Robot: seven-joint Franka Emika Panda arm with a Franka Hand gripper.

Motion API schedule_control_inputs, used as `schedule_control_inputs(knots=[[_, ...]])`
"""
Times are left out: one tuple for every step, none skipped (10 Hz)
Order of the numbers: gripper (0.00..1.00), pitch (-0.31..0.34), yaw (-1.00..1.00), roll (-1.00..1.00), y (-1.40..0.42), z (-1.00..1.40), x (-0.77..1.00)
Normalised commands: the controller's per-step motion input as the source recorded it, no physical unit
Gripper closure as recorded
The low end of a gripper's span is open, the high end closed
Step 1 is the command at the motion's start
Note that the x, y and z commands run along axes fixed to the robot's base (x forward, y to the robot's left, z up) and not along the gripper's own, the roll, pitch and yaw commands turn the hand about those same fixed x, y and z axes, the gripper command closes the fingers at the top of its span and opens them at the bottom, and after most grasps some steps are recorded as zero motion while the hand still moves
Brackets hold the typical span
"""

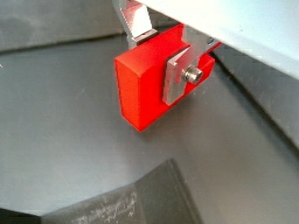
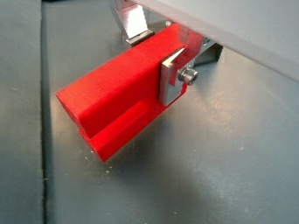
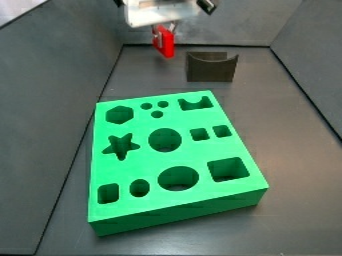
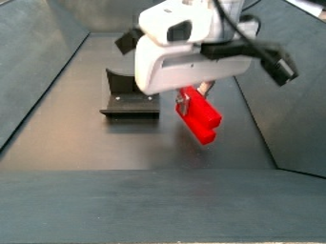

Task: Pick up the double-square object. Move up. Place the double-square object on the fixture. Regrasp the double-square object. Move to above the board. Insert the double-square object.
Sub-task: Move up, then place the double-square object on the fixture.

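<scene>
My gripper is shut on the double-square object, a bright red stepped block. One silver finger presses its side and the other finger sits behind it. The other wrist picture shows the gripper on the block and the block's stepped ledge. In both side views the block hangs under the white hand, above the dark floor and beside the fixture. The green board lies nearer the camera in a side view.
The fixture's dark corner shows below the block in a wrist view. Grey sloping walls close in the floor on both sides. The board carries star, round, square and hexagon holes.
</scene>
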Motion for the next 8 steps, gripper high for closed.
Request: schedule_control_inputs(knots=[[1.0, 0.053, 0.0, 0.04, 0.01, 0.54, -0.05], [1.0, 0.07, 0.0, 0.06, 0.0, 0.35, -0.03], [1.0, 0.08, 0.0, 0.08, 0.0, 0.21, -0.03], [1.0, 0.0, 0.0, 0.0, 0.0, 1.0, 0.0], [1.0, 0.011, 0.01, 0.01, 0.0, 1.0, 0.0], [1.0, 0.029, 0.0, 0.02, 0.0, 1.0, -0.01], [1.0, 0.048, 0.0, 0.05, 0.0, 1.0, -0.02], [1.0, 0.059, 0.0, 0.06, 0.0, 1.0, -0.02]])
